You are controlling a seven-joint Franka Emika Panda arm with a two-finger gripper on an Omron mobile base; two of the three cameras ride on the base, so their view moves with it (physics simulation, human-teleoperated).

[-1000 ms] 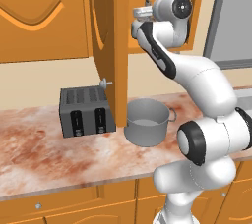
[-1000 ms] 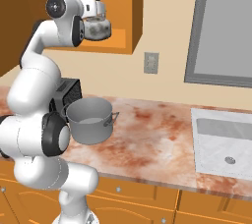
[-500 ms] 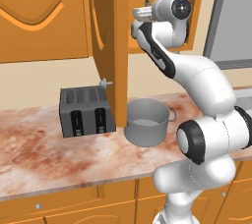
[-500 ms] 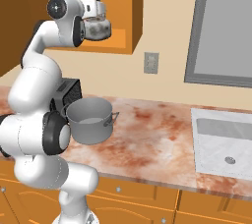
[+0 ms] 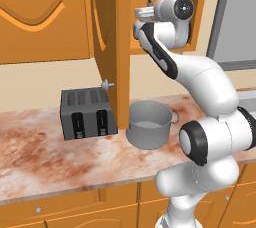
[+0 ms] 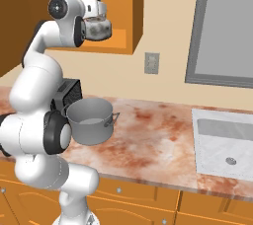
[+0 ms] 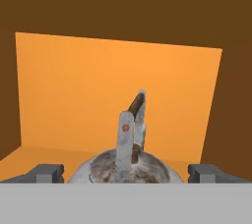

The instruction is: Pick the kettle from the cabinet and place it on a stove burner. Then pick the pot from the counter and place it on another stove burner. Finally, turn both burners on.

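The silver-grey kettle [image 6: 97,28] stands on the shelf of the open orange cabinet [image 6: 129,18]. My gripper [image 6: 99,16] reaches into the cabinet at the kettle's top. In the hand view my gripper [image 7: 127,173] is open, its fingertips [image 7: 47,173] far apart on either side of the kettle [image 7: 106,168]. The kettle's upright loop handle [image 7: 131,128] rises between them, untouched. The wide grey pot [image 5: 148,124] sits on the marbled counter [image 5: 40,152] below, seen as pot [image 6: 91,119] from the right. The stove burners are out of view.
The cabinet door [image 5: 112,37] hangs open just left of my arm. A dark boxy toaster [image 5: 85,112] stands on the counter beside the pot. A sink [image 6: 225,141] lies at the right under a window [image 6: 228,27], with a wall outlet [image 6: 151,62] to its left.
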